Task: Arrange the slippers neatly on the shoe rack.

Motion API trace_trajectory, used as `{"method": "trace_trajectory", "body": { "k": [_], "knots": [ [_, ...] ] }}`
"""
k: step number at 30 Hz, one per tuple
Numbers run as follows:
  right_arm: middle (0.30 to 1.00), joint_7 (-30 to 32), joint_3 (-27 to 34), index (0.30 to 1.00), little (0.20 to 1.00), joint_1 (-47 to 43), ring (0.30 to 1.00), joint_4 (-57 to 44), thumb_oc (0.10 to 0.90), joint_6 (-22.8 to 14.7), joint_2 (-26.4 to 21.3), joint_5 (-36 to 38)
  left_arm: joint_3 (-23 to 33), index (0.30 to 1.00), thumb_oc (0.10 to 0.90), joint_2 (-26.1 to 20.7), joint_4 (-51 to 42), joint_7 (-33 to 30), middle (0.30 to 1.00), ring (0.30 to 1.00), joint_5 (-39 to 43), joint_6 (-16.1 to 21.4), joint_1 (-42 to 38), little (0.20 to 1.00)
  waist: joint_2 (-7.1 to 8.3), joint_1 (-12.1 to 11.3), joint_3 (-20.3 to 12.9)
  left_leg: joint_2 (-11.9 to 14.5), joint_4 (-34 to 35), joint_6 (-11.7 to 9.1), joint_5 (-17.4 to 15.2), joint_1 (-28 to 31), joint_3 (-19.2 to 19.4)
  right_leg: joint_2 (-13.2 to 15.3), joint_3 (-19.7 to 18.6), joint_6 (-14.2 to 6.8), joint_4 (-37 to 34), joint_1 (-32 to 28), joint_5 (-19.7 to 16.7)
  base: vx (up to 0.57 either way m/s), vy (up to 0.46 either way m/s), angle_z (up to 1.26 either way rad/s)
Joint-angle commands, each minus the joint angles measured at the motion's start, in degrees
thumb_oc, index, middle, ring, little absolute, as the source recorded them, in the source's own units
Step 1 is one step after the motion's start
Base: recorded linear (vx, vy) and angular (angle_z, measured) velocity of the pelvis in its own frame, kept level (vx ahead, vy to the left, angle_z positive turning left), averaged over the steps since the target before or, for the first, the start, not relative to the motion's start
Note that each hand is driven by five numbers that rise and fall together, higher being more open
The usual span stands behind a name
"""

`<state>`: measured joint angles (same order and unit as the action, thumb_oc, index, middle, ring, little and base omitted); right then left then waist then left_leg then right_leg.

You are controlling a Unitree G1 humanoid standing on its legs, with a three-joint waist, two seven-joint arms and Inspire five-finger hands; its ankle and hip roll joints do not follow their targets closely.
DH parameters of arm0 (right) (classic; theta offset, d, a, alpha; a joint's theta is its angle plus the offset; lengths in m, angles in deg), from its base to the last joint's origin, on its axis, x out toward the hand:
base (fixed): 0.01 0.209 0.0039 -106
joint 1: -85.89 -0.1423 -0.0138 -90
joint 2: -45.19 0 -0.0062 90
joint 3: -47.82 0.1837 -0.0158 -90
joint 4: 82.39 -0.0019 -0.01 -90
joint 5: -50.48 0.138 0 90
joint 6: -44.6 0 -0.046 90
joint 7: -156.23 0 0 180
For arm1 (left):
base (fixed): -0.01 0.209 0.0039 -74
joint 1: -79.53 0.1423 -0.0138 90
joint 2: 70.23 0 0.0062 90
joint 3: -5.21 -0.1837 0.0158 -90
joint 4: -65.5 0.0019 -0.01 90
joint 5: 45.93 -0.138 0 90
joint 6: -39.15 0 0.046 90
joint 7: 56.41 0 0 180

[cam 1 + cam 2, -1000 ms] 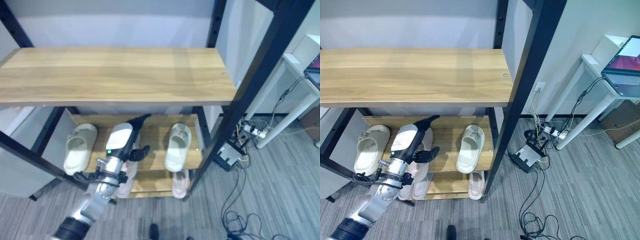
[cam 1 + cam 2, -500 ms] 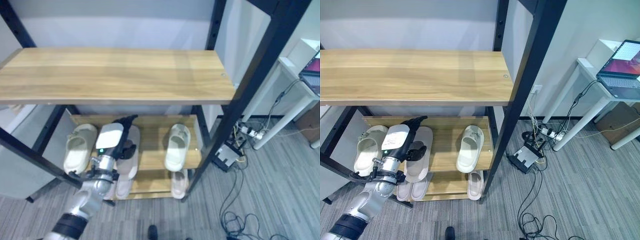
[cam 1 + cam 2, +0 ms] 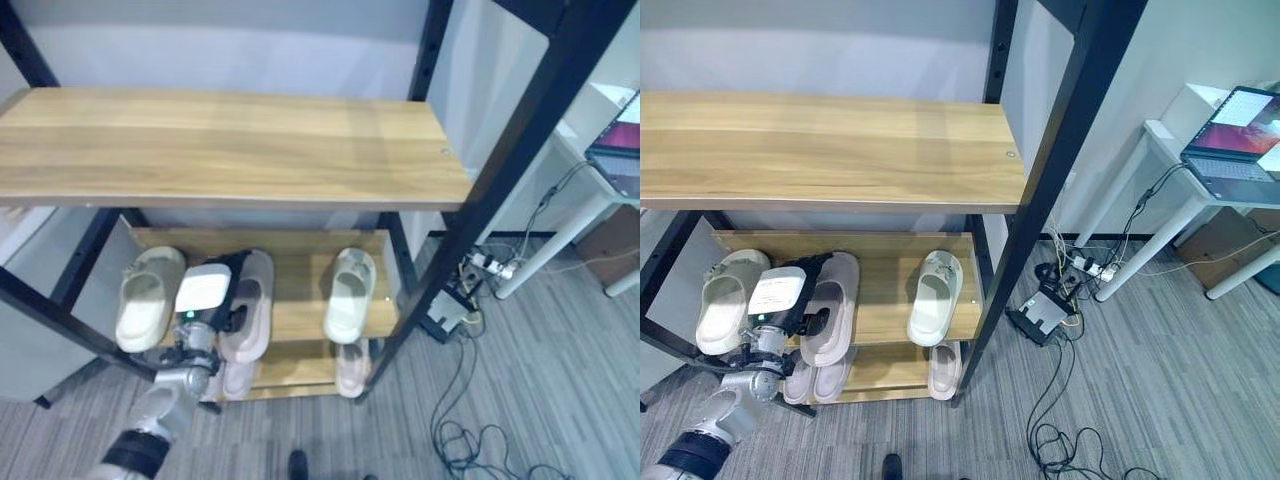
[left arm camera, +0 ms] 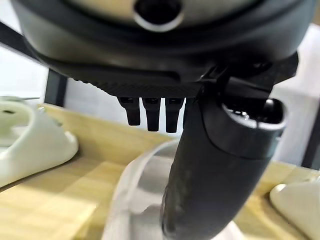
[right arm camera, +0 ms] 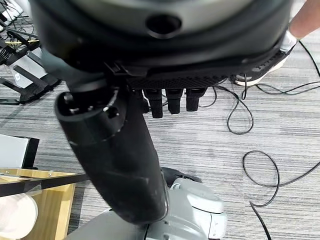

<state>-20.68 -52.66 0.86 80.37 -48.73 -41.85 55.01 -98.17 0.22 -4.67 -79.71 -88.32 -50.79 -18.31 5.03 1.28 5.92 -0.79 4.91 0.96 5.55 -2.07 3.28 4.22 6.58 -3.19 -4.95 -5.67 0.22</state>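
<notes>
A: Where are the slippers?

B: On the rack, a black frame with wooden shelves. The middle shelf carries three: a cream slipper at the left end, a pale pink slipper just beside it, and a second cream one towards the right, well apart from the pink one. All three lie flat with their toes towards the wall.

A: And lower down?

B: On the bottom shelf there is a pale pair under the pink slipper and one more slipper under the right-hand cream one. They are partly hidden by the shelf above.

A: What is the left robot hand doing?

B: It reaches in over the middle shelf, along the pink slipper's left side. In the left wrist view its fingers point out straight in a row and the thumb stands in front of them, with the pink slipper below. It holds nothing. Whether the thumb touches the slipper I cannot tell.

A: The right robot hand?

B: It shows in its own wrist view over the grey carpet, away from the rack. Fingers straight, thumb out, nothing in it. A person's shoe stands on the carpet beyond.

A: Anything else around?

B: A white surface to the right bears an open laptop, and a power strip lies on the floor by the wall.
</notes>
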Motion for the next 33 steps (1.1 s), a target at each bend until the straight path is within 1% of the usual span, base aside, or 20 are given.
{"method": "trace_trajectory", "body": {
  "k": [1, 2, 3, 4, 8, 12, 14, 16, 17, 19, 20, 21, 22, 23, 24, 25, 27, 30, 33],
  "knots": [
    [0.9, 1.55, -1.7, 0.9, 0.9, -1.34, 0.9, 1.23, 0.8, -0.21, -4.35, -1.07, 0.11, 0.9, 0.8, -1.84, 5.48, -6.83, 0.9, 0.9, -5.35, -3.63, -13.05, 0.9, -1.99, -0.15, 0.22, -0.04, 0.09, -0.91, -7.84, 3.75, 0.7, 0.85, -1.36, -5.08, 0.15, 1.59, -0.54, -0.01, 0.034, -0.08],
    [0.9, 1.66, -1.95, 0.9, 0.9, -1.71, 0.9, 1.28, 0.8, -0.21, -4.6, -0.94, -0.74, 0.9, 0.8, -1.76, 7.27, -7.29, 0.9, 0.9, -5.2, -4.55, -15.21, 0.9, -2.11, 0.11, 0.21, -0.05, 0.09, -0.89, -7.81, 3.61, 0.81, 0.83, -1.49, -5.09, 0.22, 1.77, -0.62, -0.01, 0.017, -0.16],
    [0.9, 1.91, -2.03, 0.9, 0.9, -2.2, 0.9, 1.52, 0.8, -0.27, -4.68, -0.93, -1.46, 0.651, 0.634, -1.73, 8.67, -8.15, 0.651, 0.651, -5.31, -5.2, -16.98, 0.651, -2.16, 0.12, 0.31, -0.06, 0.09, -0.87, -7.81, 3.45, 0.88, 0.88, -1.56, -5.15, 0.24, 1.96, -0.68, -0.01, 0.016, -0.18],
    [0.9, 1.96, -2.11, 0.9, 0.9, -2.32, 0.9, 1.6, 0.8, -0.32, -4.73, -0.84, -1.67, 0.3, 0.4, -1.54, 9.16, -7.9, 0.3, 0.3, -5.48, -5.52, -17.33, 0.3, -2.19, 0.18, 0.32, -0.1, 0.09, -0.83, -7.82, 3.44, 0.87, 0.88, -1.69, -5.16, 0.24, 1.97, -0.66, 0.0, 0.014, -0.14],
    [0.9, 2.03, -1.89, 0.9, 0.9, -2.42, 0.9, 1.7, 0.8, -0.37, -4.85, -0.42, -1.32, 0.3, 0.4, -1.02, 7.78, -7.38, 0.3, 0.3, -5.5, -5.49, -17.07, 0.3, -2.34, 0.14, 0.26, -0.21, 0.09, -0.72, -8.02, 3.71, 1.04, 0.95, -1.99, -5.15, 0.24, 1.85, -0.55, 0.01, 0.004, -0.08],
    [0.9, 1.58, -1.2, 0.9, 0.9, -1.79, 0.9, 2.17, 0.8, -0.03, -4.64, -0.15, 1.0, 0.3, 0.4, 0.5, 4.23, -7.18, 0.3, 0.3, -3.73, -3.7, -12.95, 0.3, -2.55, 0.0, -0.08, -0.23, 0.09, -0.71, -8.39, 4.62, 1.14, 1.03, -1.95, -5.0, 0.22, 1.14, -0.24, 0.01, -0.005, -0.07],
    [0.9, 1.5, -1.16, 0.9, 0.9, -1.62, 0.9, 2.31, 0.8, 0.03, -4.59, -0.17, 1.38, 0.3, 0.4, 0.66, 3.73, -7.24, 0.3, 0.3, -3.22, -3.41, -12.3, 0.3, -2.61, -0.04, -0.11, -0.23, 0.09, -0.7, -8.42, 4.77, 1.12, 1.02, -1.93, -4.97, 0.23, 0.95, -0.15, 0.0, 0.0, 0.0],
    [0.9, 1.56, -2.55, 0.9, 0.9, -4.63, 0.9, 1.14, 0.8, 0.22, -3.05, 1.2, 1.27, 0.3, 0.4, 1.64, 2.92, -7.03, 0.3, 0.3, -2.87, -2.66, -9.2, 0.3, -2.67, -0.92, -0.6, -0.2, 0.09, -0.7, -8.48, 5.1, 0.72, 1.01, -1.64, -4.76, 0.17, 0.54, 0.11, 0.02, -0.02, 0.0],
    [0.9, 1.76, -2.89, 0.9, 0.9, -4.21, 0.9, 0.58, 0.8, 0.03, -2.29, 0.83, 1.42, 0.3, 0.4, 2.57, 1.48, -7.34, 0.3, 0.3, -1.09, -1.87, -8.11, 0.3, -2.74, -1.13, -1.11, -0.17, 0.09, -0.74, -8.6, 5.46, 0.59, 1.02, -1.45, -4.69, 0.07, 0.14, 0.27, 0.04, -0.046, 0.03],
    [0.9, 1.91, -2.67, 0.9, 0.9, -3.47, 0.9, 0.44, 0.8, 0.16, -2.05, 0.61, 2.15, 0.3, 0.4, 2.69, 0.33, -7.15, 0.3, 0.3, 0.57, -0.98, -7.37, 0.3, -2.84, -1.05, -1.43, -0.14, 0.09, -0.77, -8.7, 5.82, 0.54, 1.0, -1.47, -4.67, 0.04, -0.15, 0.33, 0.0, -0.038, 0.09],
    [0.9, 1.98, -2.52, 0.9, 0.9, -3.24, 0.9, 0.28, 0.8, 0.2, -2.01, 0.47, 2.89, 0.3, 0.4, 2.71, -0.74, -7.15, 0.3, 0.3, 1.6, -0.37, -6.56, 0.3, -2.87, -1.06, -1.48, -0.09, 0.09, -0.75, -8.14, 5.71, 0.62, 1.01, -1.5, -4.56, 0.07, 0.0, -0.11, 0.0, -0.022, 0.08],
    [0.9, 1.98, -2.56, 0.9, 0.9, -3.19, 0.9, 0.29, 0.8, 0.21, -2.01, 0.47, 2.94, 0.3, 0.4, 2.7, -0.83, -7.09, 0.3, 0.3, 1.61, -0.37, -6.43, 0.3, -2.89, -1.04, -1.6, -0.09, 0.09, -0.77, -8.68, 5.96, 0.55, 1.01, -1.52, -4.63, 0.04, -0.26, 0.32, 0.0, 0.0, 0.0],
    [0.9, 2.08, -2.29, 0.9, 0.9, -3.05, 0.9, 0.13, 0.8, 0.21, -1.83, 0.5, 3.83, 0.3, 0.4, 2.69, -2.41, -7.15, 0.3, 0.3, 2.43, 0.19, -5.14, 0.3, -2.91, -1.07, -1.67, -0.04, 0.09, -0.76, -8.7, 6.12, 0.6, 1.01, -1.56, -4.61, 0.05, -0.36, 0.35, -0.01, -0.045, -0.03],
    [0.9, 2.24, -1.74, 0.9, 0.9, -2.88, 0.9, -0.25, 0.8, 0.08, -1.45, 0.62, 5.82, 0.3, 0.4, 2.82, -6.07, -7.15, 0.3, 0.3, 3.63, 1.55, -2.16, 0.3, -2.91, -1.41, -1.69, 0.05, 0.09, -0.79, -8.15, 6.04, 0.73, 0.98, -1.49, -4.45, 0.04, -0.27, -0.03, -0.01, -0.064, -0.01],
    [0.9, 2.37, -1.65, 0.9, 0.9, -2.74, 0.9, -0.48, 0.8, 0.03, -1.18, 0.62, 7.29, 0.3, 0.4, 2.97, -8.84, -6.88, 0.3, 0.3, 4.3, 2.46, 0.08, 0.3, -2.95, -1.58, -1.86, 0.11, 0.09, -0.83, -8.7, 6.54, 0.65, 0.95, -1.43, -4.47, 0.01, -0.79, 0.49, -0.04, -0.069, -0.04],
    [0.9, 2.44, -1.25, 0.9, 0.9, -2.66, 0.9, -0.75, 0.8, -0.03, -1.06, 0.8, 8.89, 0.3, 0.4, 3.23, -10.83, -7.24, 0.3, 0.3, 5.45, 3.19, 2.26, 0.3, -2.95, -1.97, -1.81, 0.17, 0.09, -0.82, -8.11, 6.4, 0.64, 0.86, -1.36, -4.3, 0.03, -0.62, 0.09, -0.01, -0.055, -0.03],
    [0.9, 2.51, -1.1, 0.9, 0.9, -2.37, 0.9, -1.47, 0.8, -0.17, -0.99, 1.18, 12.12, 0.3, 0.4, 4.19, -14.72, -7.36, 0.3, 0.3, 8.27, 4.53, 6.48, 0.3, -3.01, -2.54, -1.95, 0.35, 0.09, -0.79, -8.1, 6.82, 0.43, 0.72, -1.39, -4.11, -0.01, -0.92, 0.18, -0.03, -0.059, -0.02],
    [0.9, 2.48, -0.79, 0.9, 0.9, -2.09, 0.9, -2.05, 0.8, -0.41, -1.1, 1.54, 15.61, 0.3, 0.4, 4.82, -17.83, -8.21, 0.3, 0.3, 11.15, 6.47, 11.53, 0.3, -2.98, -3.5, -2.0, 0.5, 0.09, -0.83, -8.03, 7.41, 0.02, 0.52, -1.35, -3.79, -0.04, -1.53, 0.57, -0.02, -0.061, 0.03],
    [0.9, 2.22, -0.93, 0.9, 0.9, -1.79, 0.9, -2.05, 0.8, -0.46, -0.82, 1.67, 17.56, 0.3, 0.4, 5.85, -19.4, -8.14, 0.3, 0.3, 13.33, 8.45, 16.21, 0.3, -2.91, -4.42, -2.08, 0.76, 0.09, -0.87, -7.83, 8.01, -0.48, 0.36, -1.09, -3.45, 0.02, -2.19, 0.96, -0.01, -0.066, 0.04]
  ]
}}
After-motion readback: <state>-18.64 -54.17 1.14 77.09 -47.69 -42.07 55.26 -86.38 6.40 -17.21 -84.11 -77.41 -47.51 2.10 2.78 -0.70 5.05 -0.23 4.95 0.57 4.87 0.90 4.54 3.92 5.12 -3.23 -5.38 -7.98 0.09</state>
